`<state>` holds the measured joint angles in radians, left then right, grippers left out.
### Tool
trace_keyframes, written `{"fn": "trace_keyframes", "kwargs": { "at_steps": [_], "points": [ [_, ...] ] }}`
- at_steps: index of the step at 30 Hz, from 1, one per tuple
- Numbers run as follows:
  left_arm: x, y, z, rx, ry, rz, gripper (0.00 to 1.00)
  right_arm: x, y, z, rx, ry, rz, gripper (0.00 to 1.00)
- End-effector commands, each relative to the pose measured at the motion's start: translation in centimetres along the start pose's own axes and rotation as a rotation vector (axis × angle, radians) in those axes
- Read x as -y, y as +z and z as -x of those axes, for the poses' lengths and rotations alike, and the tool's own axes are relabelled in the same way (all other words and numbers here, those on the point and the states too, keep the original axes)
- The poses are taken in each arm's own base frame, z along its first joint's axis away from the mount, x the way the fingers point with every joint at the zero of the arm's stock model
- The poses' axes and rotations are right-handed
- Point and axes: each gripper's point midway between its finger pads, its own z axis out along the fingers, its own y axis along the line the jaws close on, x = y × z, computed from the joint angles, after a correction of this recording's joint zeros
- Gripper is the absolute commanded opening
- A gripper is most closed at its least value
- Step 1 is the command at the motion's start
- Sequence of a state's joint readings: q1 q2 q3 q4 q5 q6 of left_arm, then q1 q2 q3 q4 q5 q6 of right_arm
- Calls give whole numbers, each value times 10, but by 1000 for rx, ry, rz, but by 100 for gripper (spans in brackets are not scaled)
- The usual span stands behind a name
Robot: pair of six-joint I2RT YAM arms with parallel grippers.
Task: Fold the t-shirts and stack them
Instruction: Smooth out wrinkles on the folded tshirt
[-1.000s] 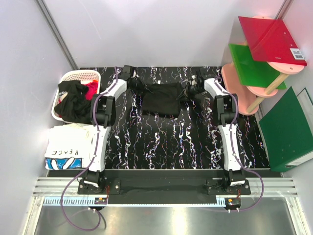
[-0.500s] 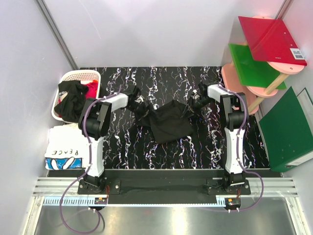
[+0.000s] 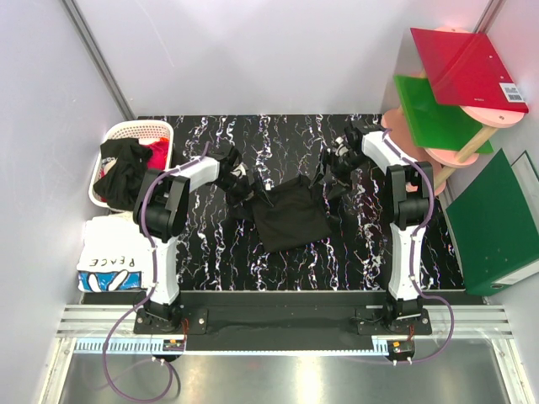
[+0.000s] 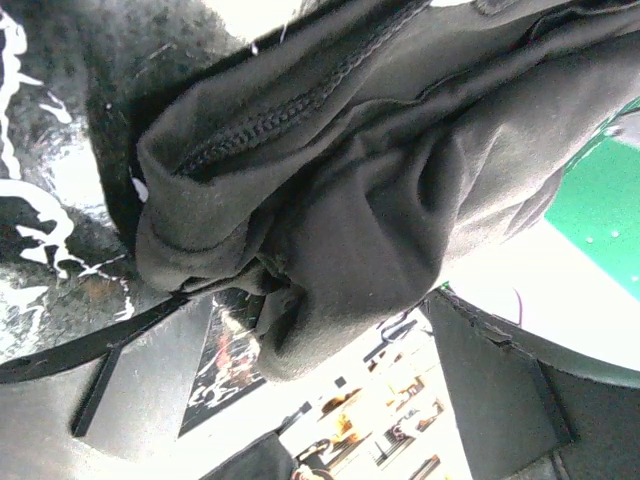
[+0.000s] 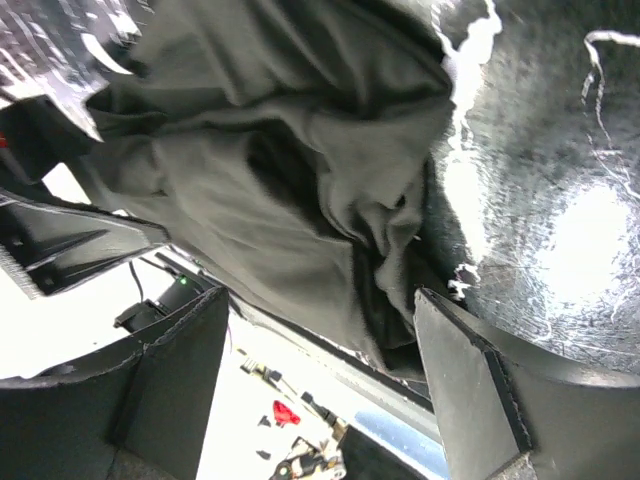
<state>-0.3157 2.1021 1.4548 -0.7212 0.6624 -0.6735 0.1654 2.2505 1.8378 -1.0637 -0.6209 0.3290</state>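
A black t-shirt (image 3: 290, 215) lies roughly folded on the marbled black table (image 3: 278, 261), between my two arms. My left gripper (image 3: 238, 181) is at its left end, open. In the left wrist view a fold of the shirt (image 4: 350, 180) hangs loose between the wide-apart fingers (image 4: 510, 390). My right gripper (image 3: 333, 168) is at the shirt's right end, also open. The right wrist view shows the cloth (image 5: 280, 170) bunched ahead of the spread fingers (image 5: 480, 390), unpinched. A folded white "PEACE" t-shirt (image 3: 114, 252) lies at the left edge.
A white slatted basket (image 3: 126, 129) at the back left holds a black shirt (image 3: 122, 172) and a red one (image 3: 157, 154). At the right stand a pink tiered stand (image 3: 404, 143) carrying red (image 3: 463, 67) and green (image 3: 434, 114) folders, and a green binder (image 3: 497, 223).
Both grippers have opened and let go of the black shirt. It came nearer from the table's far side and now lies slack in the middle.
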Motion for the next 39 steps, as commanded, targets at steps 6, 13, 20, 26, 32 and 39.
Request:
{"fn": "trace_keyframes", "kwargs": {
  "at_steps": [6, 13, 20, 26, 32, 39],
  "points": [
    [13, -25, 5, 50, 83, 16, 44, -35, -24, 10, 55, -67, 80, 74],
    [24, -27, 16, 65, 99, 0, 0, -50, -6, 16, 28, -92, 130, 70],
    [24, -23, 17, 53, 89, -6, 0, -51, 21, 18, -27, -86, 140, 70],
    [20, -21, 15, 45, 82, 4, 0, -55, 32, 13, -52, -93, 135, 66],
    [18, -17, 15, 41, 77, 11, 0, -52, 39, 14, -62, -94, 130, 54],
    [16, -15, 14, 37, 80, 16, 0, -69, 31, 23, -21, -146, 151, 0]
  ]
}}
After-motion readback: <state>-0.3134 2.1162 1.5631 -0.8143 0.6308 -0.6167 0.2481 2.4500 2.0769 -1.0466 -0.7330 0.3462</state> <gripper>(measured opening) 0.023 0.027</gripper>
